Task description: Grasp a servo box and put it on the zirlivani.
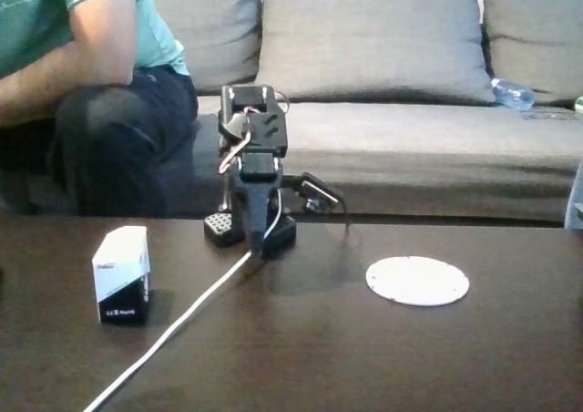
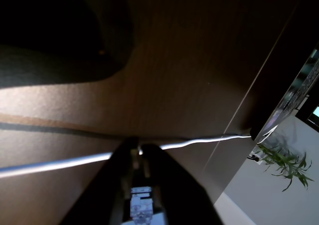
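While folded low, hand closed, empty

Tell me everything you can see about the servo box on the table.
The servo box is a small cardboard carton, white on top and black below with small white print. In the fixed view it stands upright on the dark table at the left, one corner toward the camera. Nothing touches it; the white cable runs past its right.

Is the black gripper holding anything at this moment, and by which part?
Nothing is held. The black gripper is closed and empty above the white cable; the white-and-black cardboard servo box stands alone on the table.
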{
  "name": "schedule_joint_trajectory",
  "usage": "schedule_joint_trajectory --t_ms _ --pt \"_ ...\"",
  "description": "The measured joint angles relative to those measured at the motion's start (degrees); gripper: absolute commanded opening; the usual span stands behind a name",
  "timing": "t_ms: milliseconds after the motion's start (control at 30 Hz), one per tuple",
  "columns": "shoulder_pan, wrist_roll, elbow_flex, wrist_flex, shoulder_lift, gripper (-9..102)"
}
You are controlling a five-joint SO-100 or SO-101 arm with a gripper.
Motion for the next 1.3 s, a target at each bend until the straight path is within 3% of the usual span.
schedule_joint_trajectory --t_ms 133,267,600,1000,1200,1300 --pt "1.93 -4.04 -5.98 1.23 -0.26 1" --pt "4.31 -9.14 -26.37 0.44 -2.29 9" --pt "21.45 -25.31 -68.47 11.69 -30.41 11" --pt "40.69 -66.97 -71.28 17.67 -53.88 11" --pt "47.55 -81.83 -73.12 18.19 -66.18 11" --pt "50.45 -91.23 -76.90 22.59 -72.77 11"
